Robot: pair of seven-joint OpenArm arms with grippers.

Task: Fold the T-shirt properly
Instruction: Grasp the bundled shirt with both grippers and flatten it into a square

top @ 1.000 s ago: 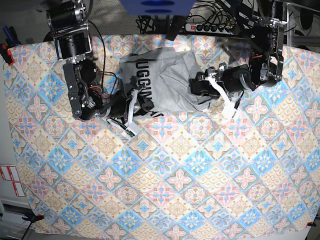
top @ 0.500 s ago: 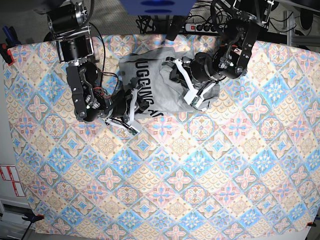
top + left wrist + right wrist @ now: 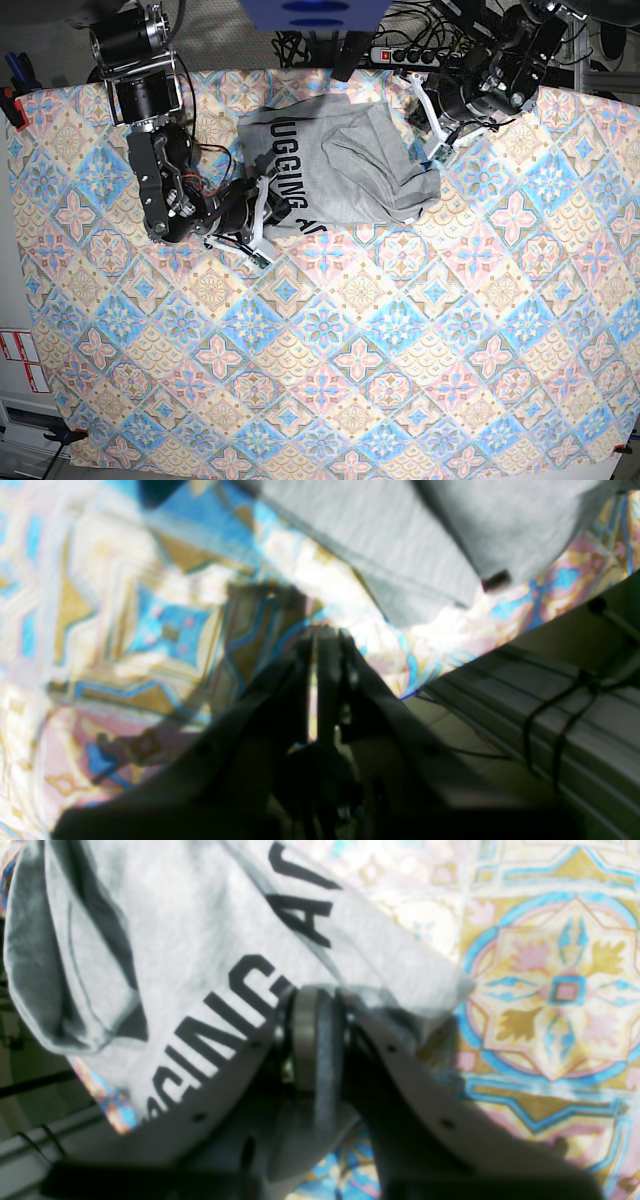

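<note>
Between the two claws, toward the far edge of the worktop (image 3: 420, 380), the T-shirt (image 3: 335, 165) lies bunched into an uneven heap, its black lettering facing up on the side nearest the right claw (image 3: 262, 215). That claw is clamped on the printed hem; in its wrist view the grey cloth is pinched between the pads right at the lettering (image 3: 240, 985).

The left claw (image 3: 432, 125) has its fingers pressed together on nothing, and in its own wrist view it (image 3: 325, 632) hangs just clear of the shirt's edge (image 3: 400, 580), with patterned tablecloth (image 3: 150, 630) directly beneath it.

Several risks follow. With only one corner held, any pull from the right claw would probably drag the whole heap across the worktop instead of spreading it, leaving the crumpled layers beside the left claw still doubled over. The pinch may also hold more than one layer, so a lift could raise a wad instead of a single hem. The tablecloth itself is loose fabric; a low regrasp by the left claw could catch it along with the shirt.
</note>
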